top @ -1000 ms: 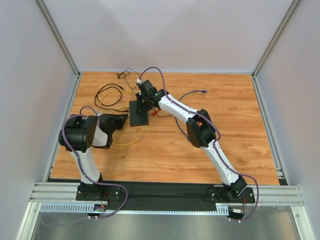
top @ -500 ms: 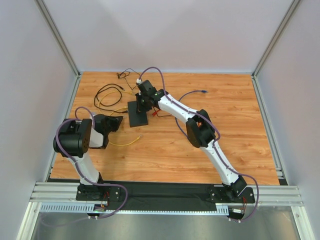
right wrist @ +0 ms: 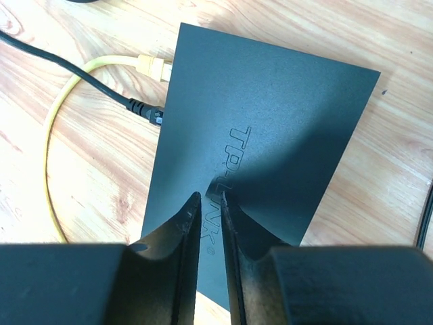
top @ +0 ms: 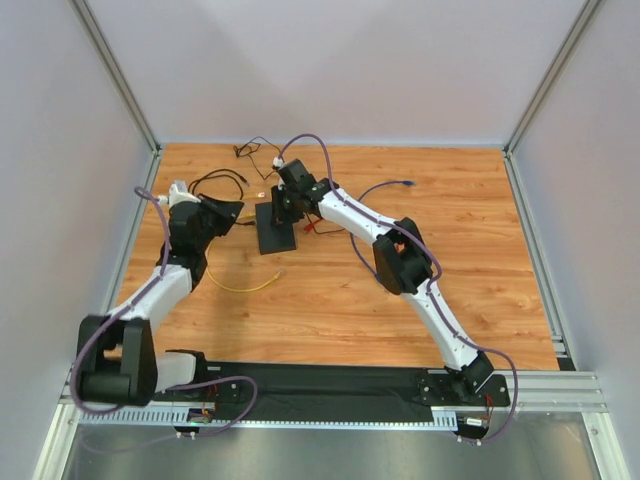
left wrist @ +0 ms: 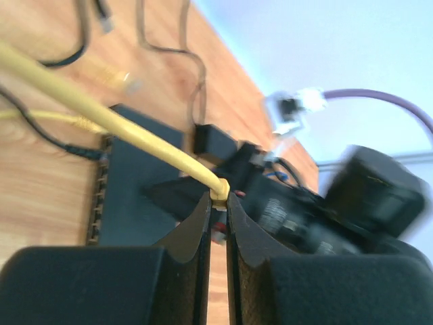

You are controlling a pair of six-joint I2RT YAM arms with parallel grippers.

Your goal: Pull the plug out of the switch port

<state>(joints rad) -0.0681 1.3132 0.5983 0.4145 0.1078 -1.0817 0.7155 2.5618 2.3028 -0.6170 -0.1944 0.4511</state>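
Currently the switch (top: pixel 277 232) is seen lying flat on the table (top: pixel 450 230), just left of the middle, under the right tool. The right tool (right wrist: pixel 210 198) is set down over the switch's top face, near the printed logo; its fingers (right wrist: pixel 186 230) are drawn nearly together with only a slim gap, and nothing is held between them. Whether the tips actually touch the lid cannot be told. The plug (right wrist: pixel 152 66), yellow, is seated in a port on the switch's narrow edge, and a black lead (right wrist: pixel 145 112) is plugged in just beside it on the same edge. The left tool (left wrist: pixel 218 198) is held just beside that socket edge, above the table, and is pinched on a yellow cable (left wrist: pixel 135 135), which is caught right at the fingertips and runs off toward the upper left of the left wrist view. Whether that cable is the one ending in the seated plug cannot be told, as the view is blurred. More black wires (top: pixel 215 185) are coiled on the table beyond the left tool.
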